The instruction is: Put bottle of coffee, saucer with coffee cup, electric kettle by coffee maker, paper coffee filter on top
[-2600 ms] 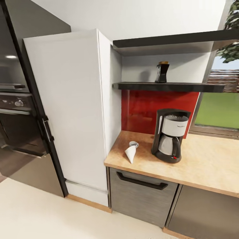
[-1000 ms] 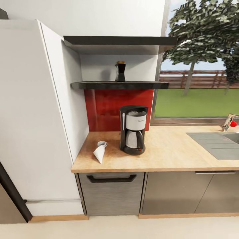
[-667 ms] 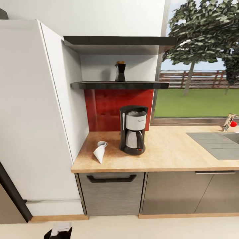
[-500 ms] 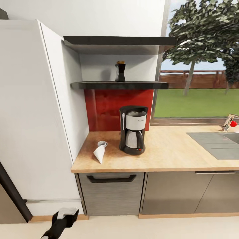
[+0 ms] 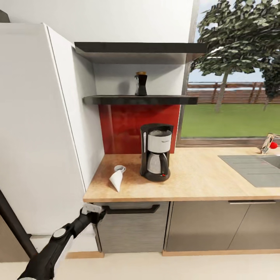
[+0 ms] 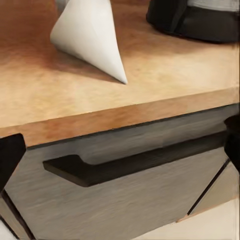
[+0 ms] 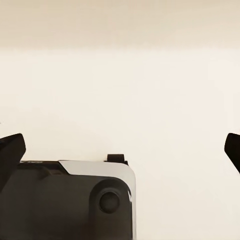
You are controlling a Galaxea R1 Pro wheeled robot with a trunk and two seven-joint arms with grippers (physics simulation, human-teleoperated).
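Raised since a moment ago, left hand [image 5: 94, 213] spread wide, empty, before grey drawer front [image 5: 131, 227].
White paper cone filter [image 5: 116, 180] lies on wood-grain table [image 5: 202, 179], left of black drip coffee maker [image 5: 156, 156]; right hand [image 7: 120, 150] wide open.

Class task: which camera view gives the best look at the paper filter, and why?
The left wrist view: the paper filter looms large, lying on its side on the countertop, tip toward the edge. The head view shows the filter whole but small, beside the coffee maker. The right wrist view faces pale floor.
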